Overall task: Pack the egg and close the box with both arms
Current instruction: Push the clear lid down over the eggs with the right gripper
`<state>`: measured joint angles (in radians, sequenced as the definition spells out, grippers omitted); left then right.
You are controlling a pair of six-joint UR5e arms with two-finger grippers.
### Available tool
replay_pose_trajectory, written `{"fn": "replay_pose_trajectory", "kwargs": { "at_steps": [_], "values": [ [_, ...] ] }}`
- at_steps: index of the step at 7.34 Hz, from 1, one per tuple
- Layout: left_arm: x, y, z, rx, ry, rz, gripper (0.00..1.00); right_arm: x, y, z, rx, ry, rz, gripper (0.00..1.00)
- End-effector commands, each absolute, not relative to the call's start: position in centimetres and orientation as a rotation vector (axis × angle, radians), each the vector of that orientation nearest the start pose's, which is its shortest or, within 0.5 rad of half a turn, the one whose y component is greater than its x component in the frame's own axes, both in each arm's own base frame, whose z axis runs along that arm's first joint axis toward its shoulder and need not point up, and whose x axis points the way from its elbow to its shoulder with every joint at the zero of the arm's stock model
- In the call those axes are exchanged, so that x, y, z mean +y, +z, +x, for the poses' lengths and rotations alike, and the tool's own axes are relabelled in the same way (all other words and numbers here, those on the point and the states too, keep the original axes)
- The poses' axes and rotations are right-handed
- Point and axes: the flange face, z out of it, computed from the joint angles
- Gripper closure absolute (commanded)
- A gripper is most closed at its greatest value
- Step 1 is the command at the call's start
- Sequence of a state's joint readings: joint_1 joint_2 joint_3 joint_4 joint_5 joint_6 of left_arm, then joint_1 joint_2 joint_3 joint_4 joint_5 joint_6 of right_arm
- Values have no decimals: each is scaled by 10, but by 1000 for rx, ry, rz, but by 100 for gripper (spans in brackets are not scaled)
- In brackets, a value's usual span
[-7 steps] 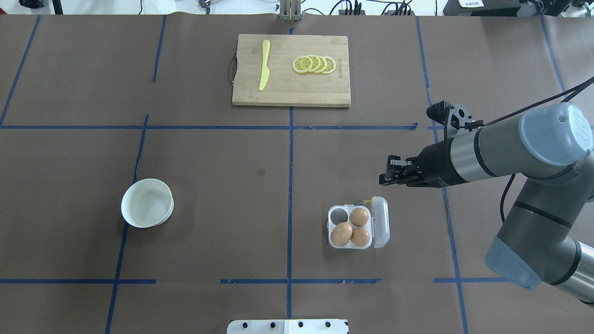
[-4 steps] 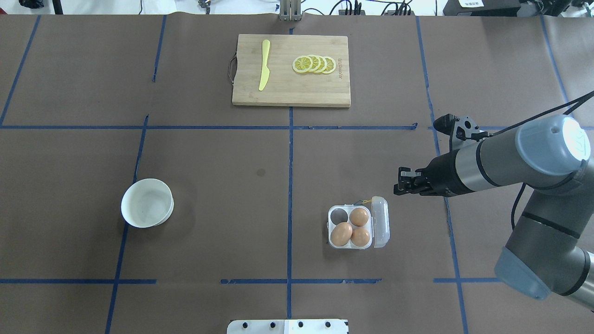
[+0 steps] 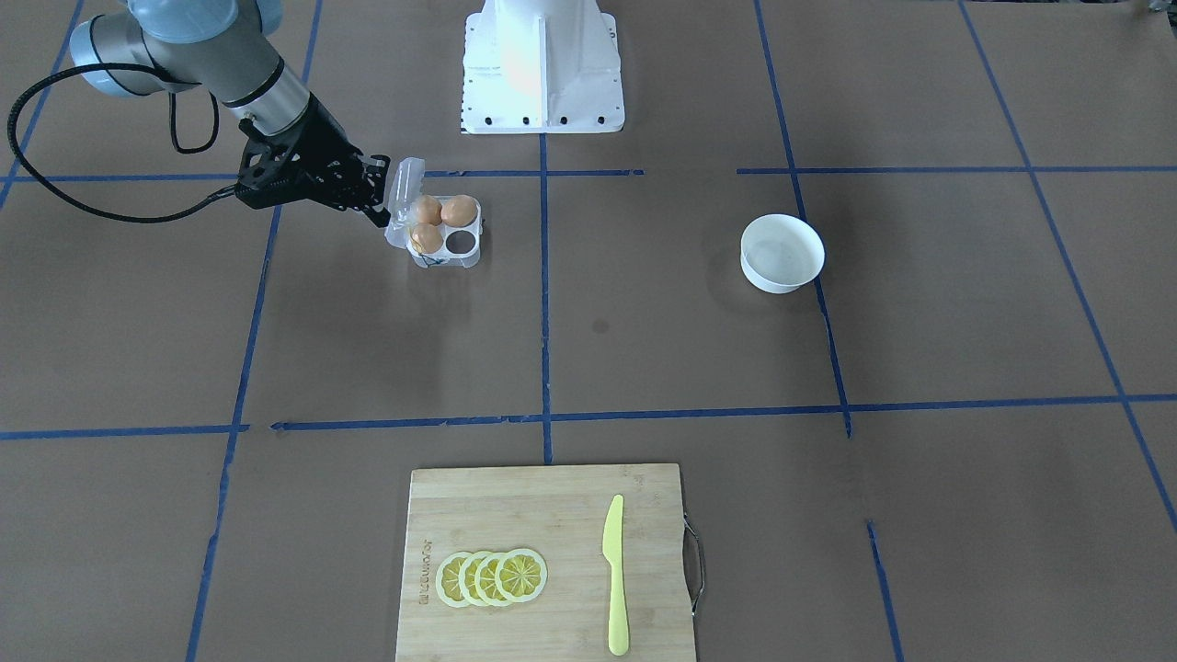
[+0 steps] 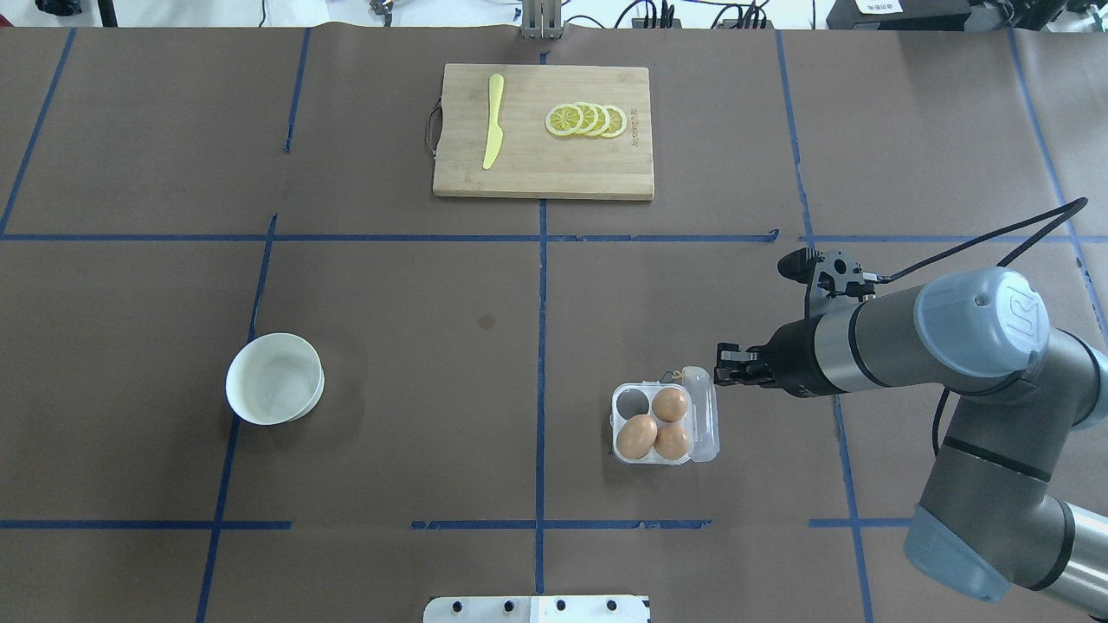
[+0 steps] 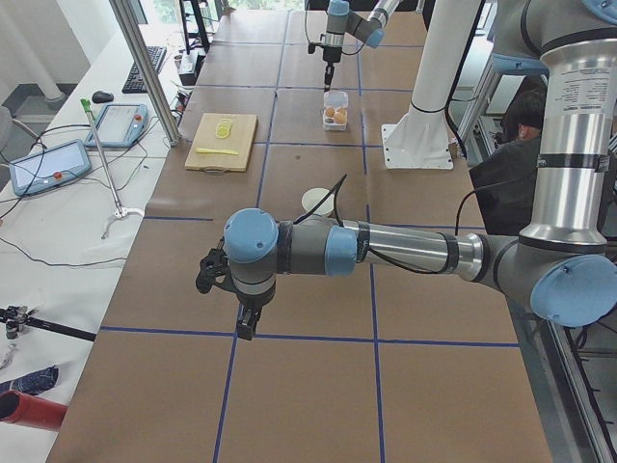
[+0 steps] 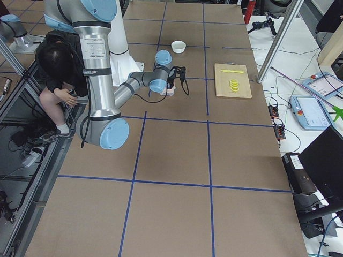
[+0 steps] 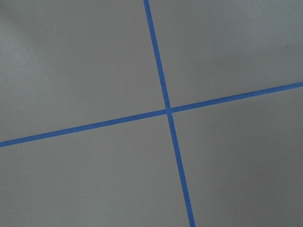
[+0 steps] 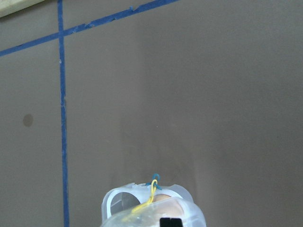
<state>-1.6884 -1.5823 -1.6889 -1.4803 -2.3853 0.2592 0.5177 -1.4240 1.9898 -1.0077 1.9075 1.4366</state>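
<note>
With 3 eggs [image 4: 669,404] seated in the box [image 4: 633,401] and its lid [image 4: 708,424] half-raised against the right gripper [image 4: 720,365], which is shut, and the left gripper [image 5: 247,326], whose finger spread I cannot tell, well apart, an unbraced push may skid or tip the light box.

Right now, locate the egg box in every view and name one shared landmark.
Front-facing: box upper left.
Overhead: box lower centre-right.
Exterior left: box top centre.
Exterior right: box upper centre.
Left wrist: not in it.
Right wrist: box bottom edge.
Landmark: white bowl, in all four exterior views.
</note>
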Motion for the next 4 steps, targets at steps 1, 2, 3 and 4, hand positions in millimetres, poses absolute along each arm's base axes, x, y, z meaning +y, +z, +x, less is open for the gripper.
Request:
{"fn": "replay_pose_trajectory", "kwargs": {
  "at_steps": [1,2,3,4],
  "values": [
    [-487,600,-118,794,152,191,0,-343,317,-409,-1164,149,86,92],
    [-487,599,-118,793,152,192,0,-343,316,-408,-1165,147,85,92],
    [-487,599,-118,793,152,192,0,-343,315,-407,-1169,140,79,92],
    [-489,598,-118,793,153,195,0,-347,329,-404,-1138,145,77,92]
  ]
}}
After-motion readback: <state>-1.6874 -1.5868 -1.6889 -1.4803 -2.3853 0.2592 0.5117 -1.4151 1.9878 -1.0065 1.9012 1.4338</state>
